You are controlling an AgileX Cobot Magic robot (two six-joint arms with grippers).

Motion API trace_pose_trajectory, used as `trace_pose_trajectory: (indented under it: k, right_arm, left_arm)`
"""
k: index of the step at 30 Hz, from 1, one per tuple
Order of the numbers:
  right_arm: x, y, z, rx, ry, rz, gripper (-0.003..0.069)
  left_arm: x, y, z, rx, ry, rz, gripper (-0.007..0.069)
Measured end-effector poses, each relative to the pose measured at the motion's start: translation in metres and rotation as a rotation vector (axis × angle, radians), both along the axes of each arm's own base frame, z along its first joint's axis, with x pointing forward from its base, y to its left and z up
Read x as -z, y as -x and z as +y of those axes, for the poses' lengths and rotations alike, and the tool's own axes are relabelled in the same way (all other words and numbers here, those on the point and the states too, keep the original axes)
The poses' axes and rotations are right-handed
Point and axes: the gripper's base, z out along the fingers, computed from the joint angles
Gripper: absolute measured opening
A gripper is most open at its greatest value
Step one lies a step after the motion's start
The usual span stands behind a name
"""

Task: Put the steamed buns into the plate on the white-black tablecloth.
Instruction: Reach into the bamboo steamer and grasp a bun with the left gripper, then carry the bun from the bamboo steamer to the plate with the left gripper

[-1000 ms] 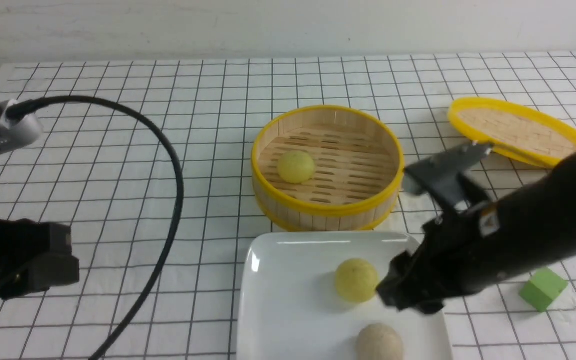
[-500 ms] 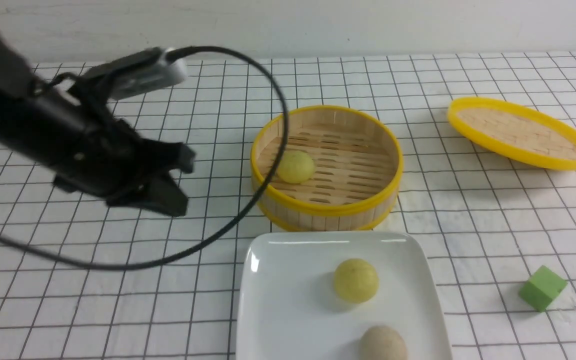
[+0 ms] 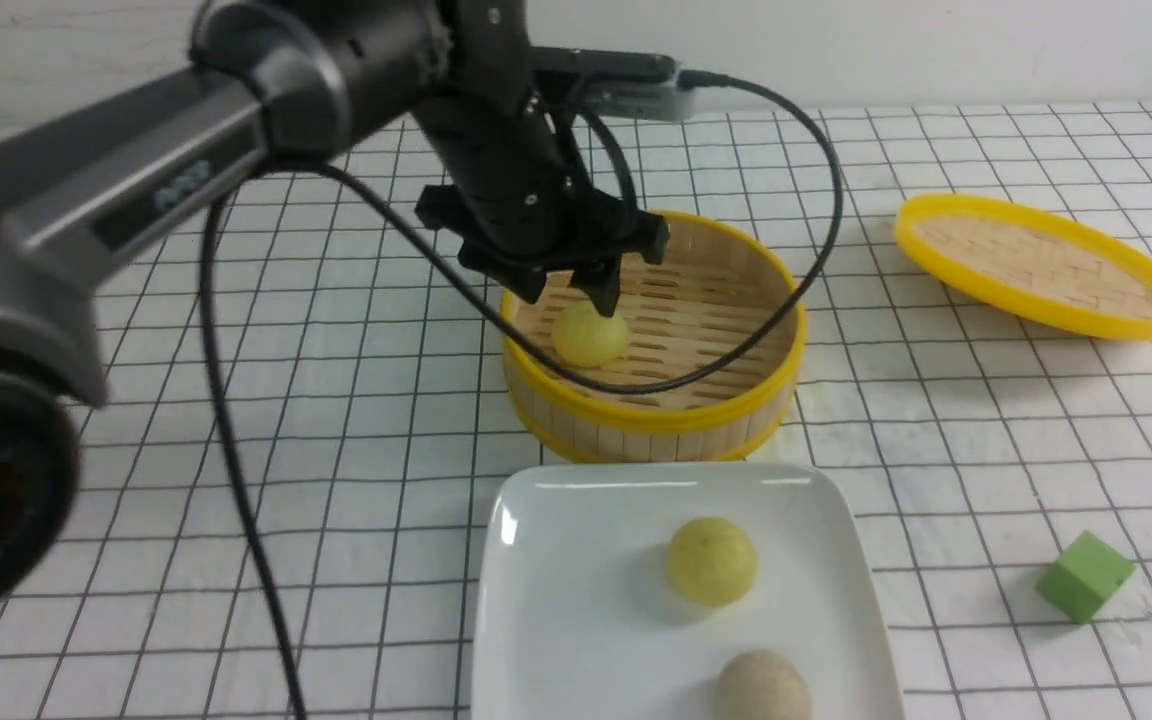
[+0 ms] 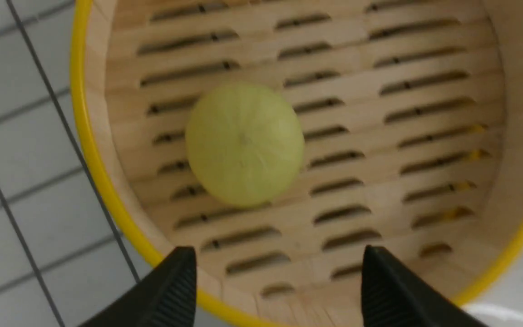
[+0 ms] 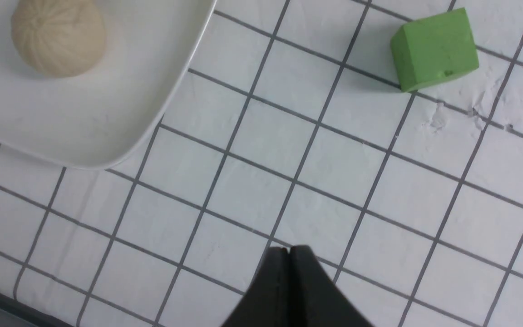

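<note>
Cover — white-black tablecloth [image 3: 136, 480], thin black lines in small squares, spread over the whole surface.

Dish: plate [image 3: 576, 600], glossy white, rounded square with a shallow rim, at the near edge of the front view, just in front of the steamer basket [image 3: 656, 420].

Contents of dish: two steamed buns. The yellow-green bun on the plate [image 3: 711, 560] sits near the middle. The beige bun [image 3: 761, 688] lies nearer the camera, partly cut by the frame edge. The two lie apart.

Basket: round bamboo with a yellow rim and slatted floor, uncovered. It holds one item, the yellow-green bun in the basket [image 4: 244, 144], resting on the slats toward the left wall.

Cover piece: bamboo lid [image 3: 1036, 262], yellow-rimmed, on the cloth to the right of the basket and well apart from it.

Loose item: green cube [image 3: 1084, 577], on the cloth to the right of the plate, apart from it.

Arm, left: left gripper [image 3: 571, 290], released, jaws spread wide, pointing down into the basket's left part over the bun there. In the wrist view nothing lies between the fingertips. Whether a tip touches the bun's top cannot be told.

Arm, right: right gripper [image 5: 288, 249], clenched, jaws pressed together on nothing, over bare cloth between the plate's corner and the cube.

Cable [image 3: 236, 500] — black, looping from the left wrist across the basket and down over the cloth.
</note>
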Motion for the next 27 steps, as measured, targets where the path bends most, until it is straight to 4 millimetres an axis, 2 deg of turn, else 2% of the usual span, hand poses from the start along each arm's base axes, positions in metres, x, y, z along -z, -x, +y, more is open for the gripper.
trace_pose_trajectory:
  k: [1, 2, 5, 10, 11, 13, 15, 16, 19, 22, 23, 24, 25, 27]
  right_arm:
    - [0.0, 0.0, 0.0, 0.0, 0.0, 0.0, -0.0008]
    - [0.0, 0.0, 0.0, 0.001, 0.0, -0.001, -0.0008]
    - [0.0, 0.0, 0.0, 0.001, 0.0, -0.001, -0.0006]
    - [0.0, 0.001, 0.002, 0.003, -0.027, 0.007, -0.0006]
    - [0.0, 0.001, 0.002, 0.003, -0.032, 0.009, -0.0006]
    - [0.0, 0.001, 0.003, 0.003, -0.035, 0.01, -0.0003]
    - [-0.001, 0.001, 0.003, 0.004, -0.037, 0.011, -0.0002]
    - [-0.001, 0.001, 0.003, 0.004, -0.037, 0.011, -0.0001]
    - [-0.001, 0.001, 0.003, 0.004, -0.04, 0.012, 0.0]
    - [-0.001, 0.001, 0.003, 0.004, -0.04, 0.012, 0.0001]
    - [-0.001, 0.001, 0.003, 0.004, -0.04, 0.012, 0.0001]
    - [-0.001, 0.001, 0.003, 0.004, -0.04, 0.012, 0.0001]
    - [-0.001, 0.001, 0.003, 0.004, -0.04, 0.012, 0.0001]
    - [-0.001, 0.001, 0.003, 0.004, -0.04, 0.013, 0.0003]
  left_arm:
    - [0.003, -0.001, -0.001, 0.0, -0.007, 0.003, 0.0507]
    - [0.009, -0.013, -0.004, -0.015, -0.032, -0.023, 0.052]
    - [0.027, -0.026, -0.009, -0.058, -0.047, -0.018, 0.0514]
    - [0.073, -0.04, -0.019, -0.098, -0.051, 0.042, 0.0412]
    - [0.08, -0.041, -0.022, -0.1, -0.038, 0.058, 0.0334]
    - [0.081, -0.04, -0.023, -0.103, -0.03, 0.069, 0.0259]
    - [0.075, -0.038, -0.023, -0.106, -0.025, 0.089, 0.0111]
    - [0.069, -0.036, -0.022, -0.107, -0.027, 0.1, 0.0069]
    - [0.043, -0.027, -0.017, -0.11, -0.033, 0.124, 0.0028]
    - [-0.02, -0.011, -0.007, -0.107, 0.008, 0.06, 0.0021]
    - [-0.025, -0.009, -0.007, -0.107, 0.013, 0.053, 0.0021]
    - [-0.049, -0.001, -0.002, -0.106, 0.042, 0.012, 0.0021]
    - [-0.086, 0.019, 0.009, -0.101, 0.091, -0.041, 0.0021]
    - [-0.101, 0.032, 0.015, -0.097, 0.117, -0.048, 0.0021]
